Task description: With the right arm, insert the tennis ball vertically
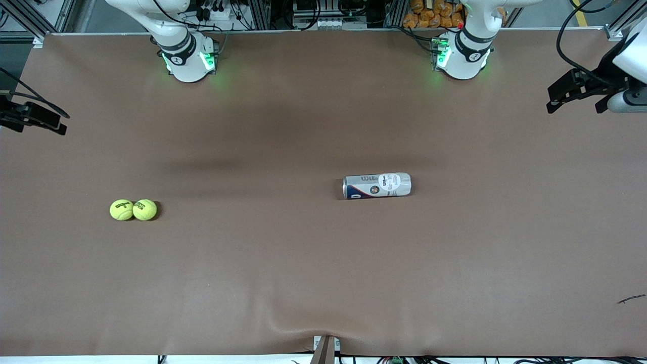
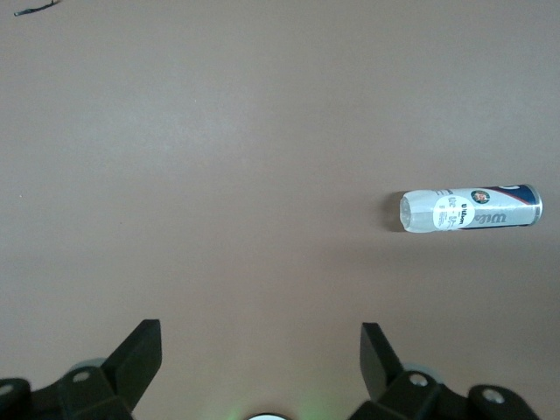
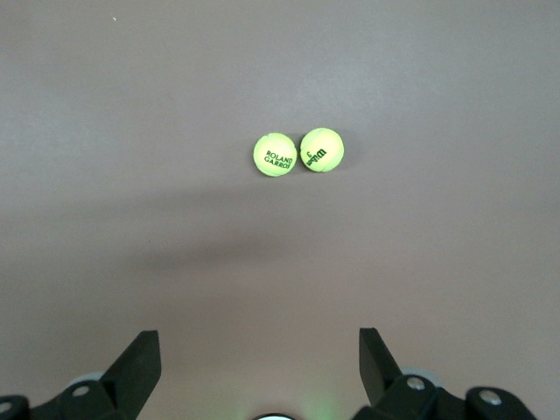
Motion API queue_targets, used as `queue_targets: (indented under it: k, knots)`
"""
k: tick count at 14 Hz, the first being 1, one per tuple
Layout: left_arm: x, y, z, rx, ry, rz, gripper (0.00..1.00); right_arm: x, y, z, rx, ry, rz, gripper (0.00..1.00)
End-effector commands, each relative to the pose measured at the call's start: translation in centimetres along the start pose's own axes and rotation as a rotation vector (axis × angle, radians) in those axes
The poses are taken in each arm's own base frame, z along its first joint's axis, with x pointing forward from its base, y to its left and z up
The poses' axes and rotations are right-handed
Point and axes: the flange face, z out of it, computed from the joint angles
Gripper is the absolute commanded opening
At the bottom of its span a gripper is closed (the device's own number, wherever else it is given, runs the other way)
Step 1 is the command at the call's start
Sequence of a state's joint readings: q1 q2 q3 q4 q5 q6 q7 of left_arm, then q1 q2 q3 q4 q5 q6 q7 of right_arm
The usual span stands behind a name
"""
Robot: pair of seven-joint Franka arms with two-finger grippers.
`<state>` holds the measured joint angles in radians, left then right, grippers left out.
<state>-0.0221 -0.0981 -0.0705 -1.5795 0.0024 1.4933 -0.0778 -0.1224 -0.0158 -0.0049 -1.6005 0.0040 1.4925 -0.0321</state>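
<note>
Two yellow-green tennis balls lie touching each other toward the right arm's end of the table: a Wilson ball (image 1: 121, 210) (image 3: 322, 150) and a Roland Garros ball (image 1: 145, 209) (image 3: 275, 155). A clear Wilson ball can (image 1: 377, 185) (image 2: 470, 210) lies on its side near the table's middle, toward the left arm's end. My right gripper (image 1: 38, 126) (image 3: 260, 343) hangs open and empty at its end of the table, the balls well ahead of its fingers. My left gripper (image 1: 576, 107) (image 2: 261, 337) waits open and empty over its own end.
A brown mat (image 1: 283, 273) covers the whole table. The arm bases (image 1: 187, 55) (image 1: 462, 50) stand along the edge farthest from the front camera. A small dark scrap (image 1: 632, 299) (image 2: 35, 7) lies near the left arm's end. A bracket (image 1: 325, 349) sits at the nearest edge.
</note>
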Motion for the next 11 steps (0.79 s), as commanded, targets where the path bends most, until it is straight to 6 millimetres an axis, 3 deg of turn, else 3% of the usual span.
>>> queue_targets:
  k: [1,11]
  knots:
    - [-0.1,-0.1,-0.7,-0.004,0.002,-0.007,1.00,-0.2,0.1,-0.2,-0.010,0.001,-0.004,1.00]
    - [0.4,-0.2,0.5,-0.010,-0.022,0.014,1.00,-0.1,-0.3,-0.7,-0.002,0.022,-0.005,1.00]
